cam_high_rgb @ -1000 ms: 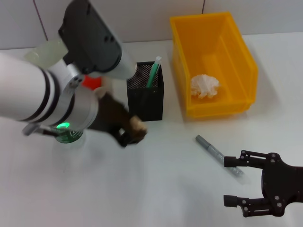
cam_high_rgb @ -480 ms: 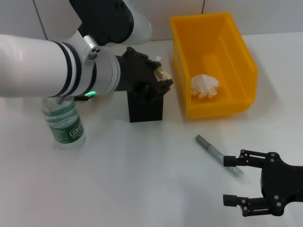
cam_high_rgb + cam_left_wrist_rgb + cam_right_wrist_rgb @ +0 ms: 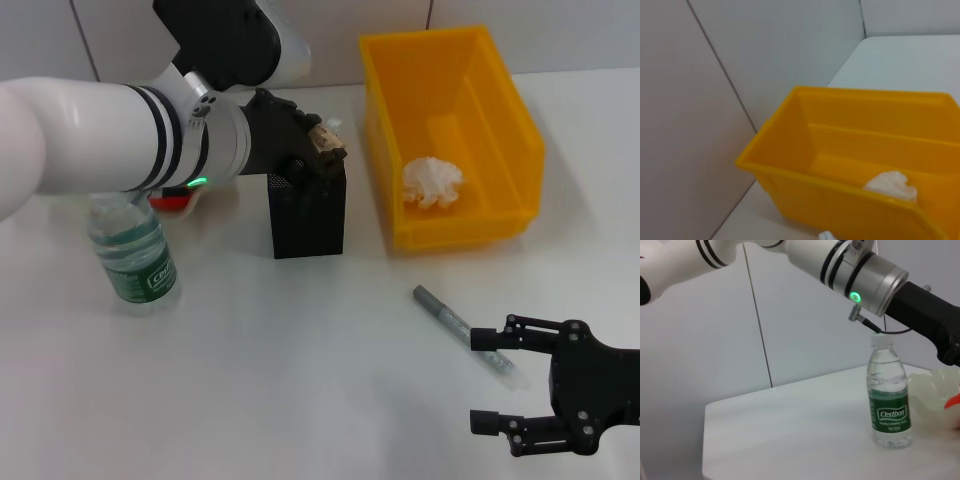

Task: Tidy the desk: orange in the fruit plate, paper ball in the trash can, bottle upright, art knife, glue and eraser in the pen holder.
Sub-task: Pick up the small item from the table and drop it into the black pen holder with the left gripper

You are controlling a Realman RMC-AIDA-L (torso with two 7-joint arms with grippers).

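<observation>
White desk, upright bottle [image 3: 890,396] labelled "Cestbon".

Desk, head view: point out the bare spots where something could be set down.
Free: the wide patch between the bottle, pen holder and right gripper. Crowded: the back, where the left gripper hangs over the holder beside the yellow bin; a grey pen lies by the right gripper.
</observation>
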